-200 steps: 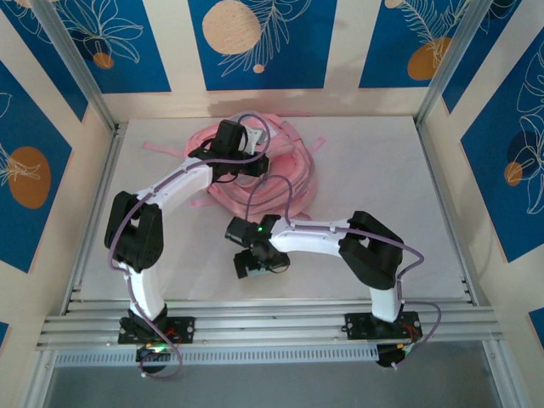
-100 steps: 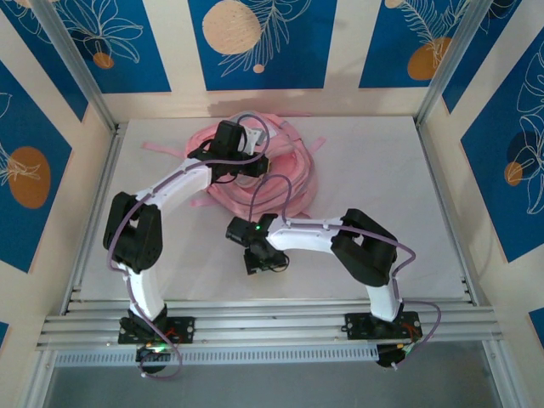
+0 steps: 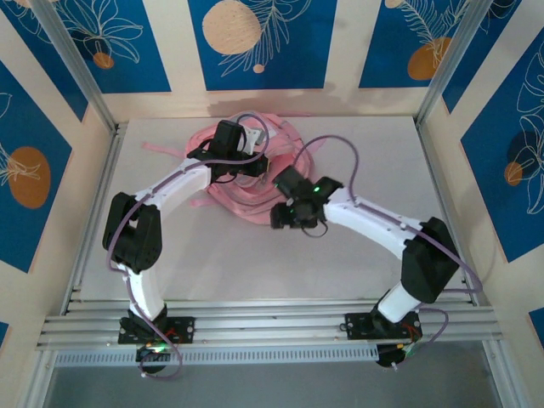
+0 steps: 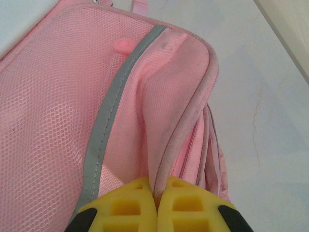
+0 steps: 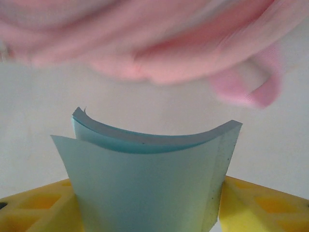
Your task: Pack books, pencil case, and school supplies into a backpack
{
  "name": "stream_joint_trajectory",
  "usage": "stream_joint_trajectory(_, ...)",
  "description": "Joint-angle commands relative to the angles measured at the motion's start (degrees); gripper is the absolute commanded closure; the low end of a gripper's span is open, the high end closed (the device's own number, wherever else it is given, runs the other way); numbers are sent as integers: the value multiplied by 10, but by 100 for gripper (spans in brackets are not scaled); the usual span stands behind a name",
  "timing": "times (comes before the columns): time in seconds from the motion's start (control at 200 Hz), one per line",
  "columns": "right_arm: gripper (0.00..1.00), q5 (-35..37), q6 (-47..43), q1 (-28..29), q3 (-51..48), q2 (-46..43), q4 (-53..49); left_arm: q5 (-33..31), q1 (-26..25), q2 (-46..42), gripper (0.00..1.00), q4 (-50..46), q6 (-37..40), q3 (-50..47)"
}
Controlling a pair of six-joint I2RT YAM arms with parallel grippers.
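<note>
The pink backpack [image 3: 251,197] lies at the back middle of the table. My left gripper [image 3: 253,167] is over it, shut on the piped edge of its opening [image 4: 186,128], with the mesh pocket [image 4: 58,111] to the left of that edge. My right gripper [image 3: 286,218] hovers at the backpack's near right side. It holds the light blue square pad [image 5: 145,179], which bows between the yellow fingers [image 5: 258,205]. In the right wrist view the backpack's pink fabric [image 5: 145,29] hangs blurred just beyond the pad. Books and pencil case are out of view.
Pink straps [image 3: 161,149] trail left and back from the backpack. The white tabletop [image 3: 374,170] stretches to the right. Aluminium posts [image 3: 442,76] and patterned walls close in the back and sides, and a rail [image 3: 272,323] runs along the near edge.
The right gripper closed on the blue pad near the table's front middle. It then carried the pad back and to the right, up to the backpack. The left arm held still.
</note>
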Motion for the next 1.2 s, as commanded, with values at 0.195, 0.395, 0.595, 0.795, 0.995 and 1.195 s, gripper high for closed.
stream_joint_trajectory(0.195,34,-85,-98,-123,138,74,38,35,4,-39,100,8,-20,10)
stream_joint_trajectory(0.395,34,-135,-69,-145,225,172,69,53,4,-45,100,22,-40,9)
stream_joint_trajectory(0.595,28,-168,-42,-146,278,236,79,62,4,-46,100,37,-58,10)
stream_joint_trajectory(0.795,1,-206,-31,-158,241,220,119,65,4,-41,100,36,-62,19)
stream_joint_trajectory(0.995,20,-257,9,-184,139,177,214,72,4,-39,100,43,-69,17)
stream_joint_trajectory(1.195,68,-328,66,-188,98,181,323,82,-3,-38,100,45,-79,14)
